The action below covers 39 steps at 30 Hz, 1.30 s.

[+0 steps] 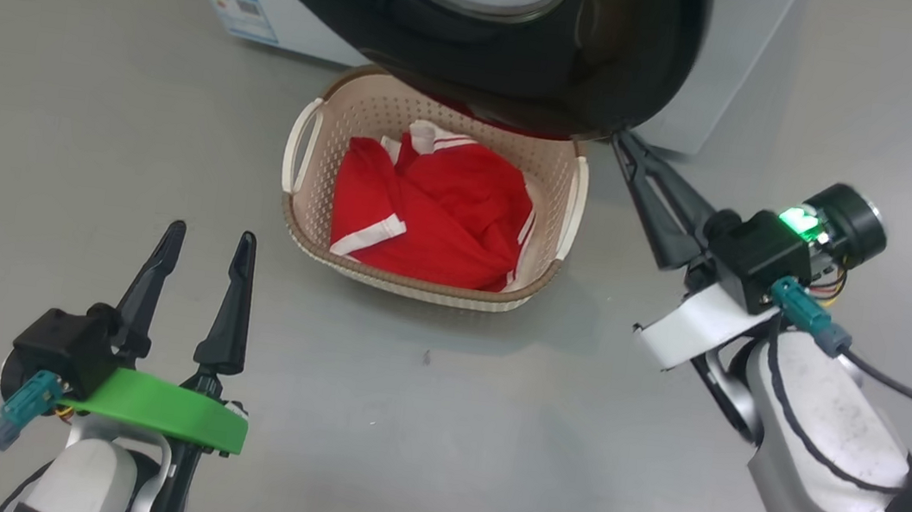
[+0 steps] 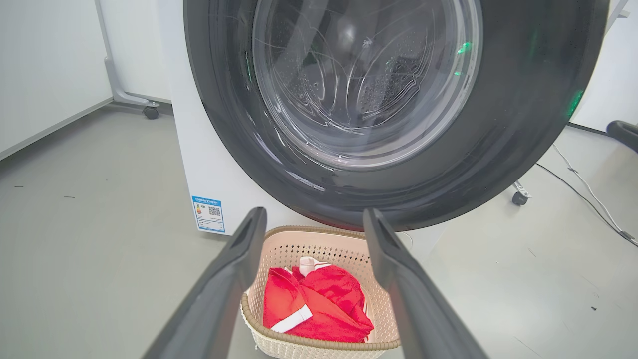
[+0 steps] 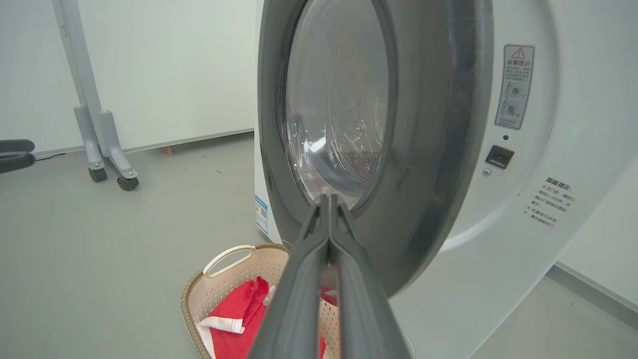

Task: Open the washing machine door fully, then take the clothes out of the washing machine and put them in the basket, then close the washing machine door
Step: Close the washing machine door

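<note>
**Washing machine** (image 2: 199, 164): stands on the grey floor (image 1: 47, 110), with its white front exposed on the latch side.

**Washing machine door** (image 3: 423, 149): ajar and not latched. A gap shows between its rim and the latch socket (image 3: 500, 156).

**Basket** (image 1: 417, 290): on the floor just in front of the machine, with its rear rim under the door's lower edge.

**Clothes** (image 1: 444, 211): red garments bundled inside the basket. The rear rim is partly hidden by the door in the head view, but the left wrist view shows no overhang there.

**Right gripper** (image 1: 622, 142): fingers pressed together, holding nothing. The tips are just short of the door, off its free edge, and do not touch it yet.

**Left gripper** (image 1: 212, 233): fingers spread and empty, well apart from the door.

**Assessment:** unloading looks complete, and the step in hand is closing the door.

**Recommendations:**
- Place the closed tips on the rim at the free edge, away from the hinge, where a push turns the door most easily.
- Press square to the glossy surface so the tips do not skate off.
- Follow the door's arc rather than a straight line.
- Finish with a firm press at the latch side until the catch seats.
- The door looks likely to pass above the basket, but watch that rear rim.
</note>
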### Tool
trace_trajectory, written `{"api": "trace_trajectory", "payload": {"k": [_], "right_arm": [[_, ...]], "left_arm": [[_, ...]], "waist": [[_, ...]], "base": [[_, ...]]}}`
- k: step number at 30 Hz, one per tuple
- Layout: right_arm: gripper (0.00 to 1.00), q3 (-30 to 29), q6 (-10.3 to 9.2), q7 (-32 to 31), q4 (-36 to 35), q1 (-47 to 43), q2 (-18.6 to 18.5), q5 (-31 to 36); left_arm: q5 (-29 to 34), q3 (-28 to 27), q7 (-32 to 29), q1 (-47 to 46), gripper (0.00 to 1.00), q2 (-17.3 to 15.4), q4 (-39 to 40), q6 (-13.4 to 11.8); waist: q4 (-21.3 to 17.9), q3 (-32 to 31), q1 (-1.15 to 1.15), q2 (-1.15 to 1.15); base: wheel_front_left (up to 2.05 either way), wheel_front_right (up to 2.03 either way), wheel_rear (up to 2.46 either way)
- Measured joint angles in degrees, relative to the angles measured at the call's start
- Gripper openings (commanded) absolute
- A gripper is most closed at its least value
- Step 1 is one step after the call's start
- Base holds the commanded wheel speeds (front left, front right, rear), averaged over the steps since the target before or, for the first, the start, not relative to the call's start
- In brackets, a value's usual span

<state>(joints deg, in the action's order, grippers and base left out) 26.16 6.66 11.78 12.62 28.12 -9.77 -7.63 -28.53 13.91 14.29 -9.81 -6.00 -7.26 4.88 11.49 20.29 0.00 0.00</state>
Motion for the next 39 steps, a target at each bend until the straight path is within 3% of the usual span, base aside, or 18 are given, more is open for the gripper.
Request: {"api": "trace_trajectory", "payload": {"k": [19, 39], "right_arm": [[0.0, -2.66, 0.31, -0.8, 4.88, 9.4, -2.94, -0.57], [0.0, -7.15, 0.29, 0.65, 8.65, 14.81, -4.27, -2.77]], "left_arm": [[-0.01, -0.63, 0.15, -5.21, 1.0, 1.54, -1.59, 0.94], [0.32, -0.59, 0.15, -6.95, 1.0, 2.71, -2.99, 1.55]], "waist": [[5.78, 7.82, 0.0, 0.0], [7.22, 11.05, 0.0, 0.0]], "base": [[0.0, 0.0, 0.0], [0.0, 0.0, 0.0]]}}
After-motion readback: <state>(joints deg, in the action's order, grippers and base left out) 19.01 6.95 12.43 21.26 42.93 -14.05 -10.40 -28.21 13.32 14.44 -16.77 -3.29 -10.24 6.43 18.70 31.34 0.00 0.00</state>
